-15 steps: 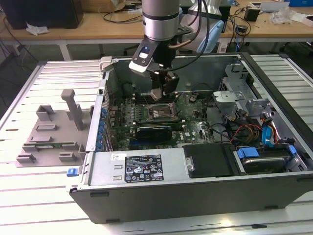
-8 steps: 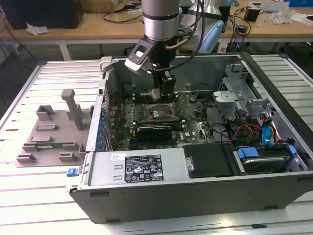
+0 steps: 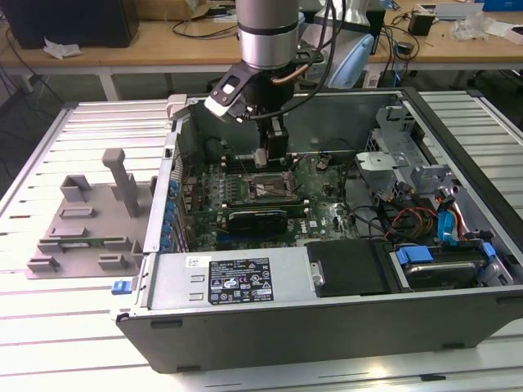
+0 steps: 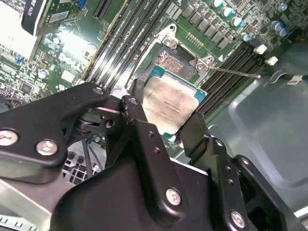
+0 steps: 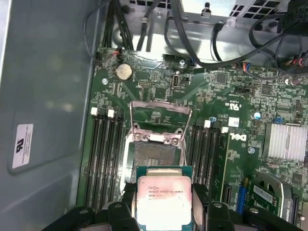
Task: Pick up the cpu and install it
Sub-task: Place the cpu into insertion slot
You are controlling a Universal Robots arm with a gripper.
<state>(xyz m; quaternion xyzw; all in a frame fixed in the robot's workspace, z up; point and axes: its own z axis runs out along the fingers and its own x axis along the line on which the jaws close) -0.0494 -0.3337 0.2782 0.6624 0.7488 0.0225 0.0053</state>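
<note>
An open grey metal computer case [image 3: 286,335] lies on the white slatted bench [image 3: 49,351]. Beneath the gripper [image 3: 270,157] is a green motherboard [image 5: 231,96] with an open dark square socket frame [image 5: 153,153]. A grey plastic fixture [image 3: 82,220] stands well apart from the gripper, outside the case.

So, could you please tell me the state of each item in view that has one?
cpu: gripped by opposite edges, not yet seated.
gripper: shut on the cpu.
socket: empty, contacts exposed.
socket frame: swung open.
computer case: side open, interior exposed.
</note>
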